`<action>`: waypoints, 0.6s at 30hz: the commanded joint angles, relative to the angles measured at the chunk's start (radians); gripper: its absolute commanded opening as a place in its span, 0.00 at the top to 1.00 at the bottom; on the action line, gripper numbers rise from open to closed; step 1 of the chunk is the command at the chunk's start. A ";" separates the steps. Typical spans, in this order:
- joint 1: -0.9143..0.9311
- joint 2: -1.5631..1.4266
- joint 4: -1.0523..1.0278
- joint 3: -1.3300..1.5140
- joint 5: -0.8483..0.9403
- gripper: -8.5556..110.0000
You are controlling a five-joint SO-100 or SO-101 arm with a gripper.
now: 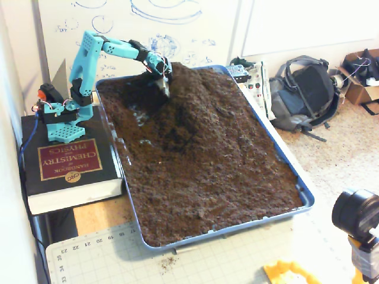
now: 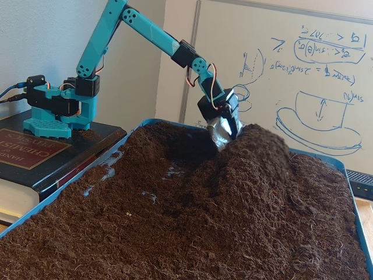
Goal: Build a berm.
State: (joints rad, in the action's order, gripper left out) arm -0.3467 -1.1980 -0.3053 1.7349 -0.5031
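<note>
The berm (image 1: 198, 97) is a hump of dark-brown crumbly soil at the far end of the blue tray (image 1: 288, 168). In the other fixed view the berm (image 2: 256, 163) rises right of centre, with a dug hollow on its left. My teal arm reaches out from its base, and the gripper (image 1: 165, 87) rests at the mound's upper left slope. Its tip is a shiny scoop-like piece pressed against the soil near the crest, seen as the gripper (image 2: 222, 135) tilted to the right. The soil hides how the jaws stand.
The arm's base (image 1: 62, 115) stands on a thick black book (image 1: 68, 171) left of the tray. A backpack (image 1: 308, 94) lies on the floor to the right. A camera (image 1: 356, 219) sits at the near right corner. A whiteboard (image 2: 291, 76) stands behind the tray.
</note>
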 commanded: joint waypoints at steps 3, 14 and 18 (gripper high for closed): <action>0.021 -0.149 0.020 -0.051 -0.006 0.93; 0.012 -0.492 -0.018 0.307 -0.008 0.93; 0.018 -0.689 -0.132 0.459 -0.006 0.93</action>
State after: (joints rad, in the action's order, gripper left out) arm -0.3467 -1.6644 -0.3820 2.1506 -0.5016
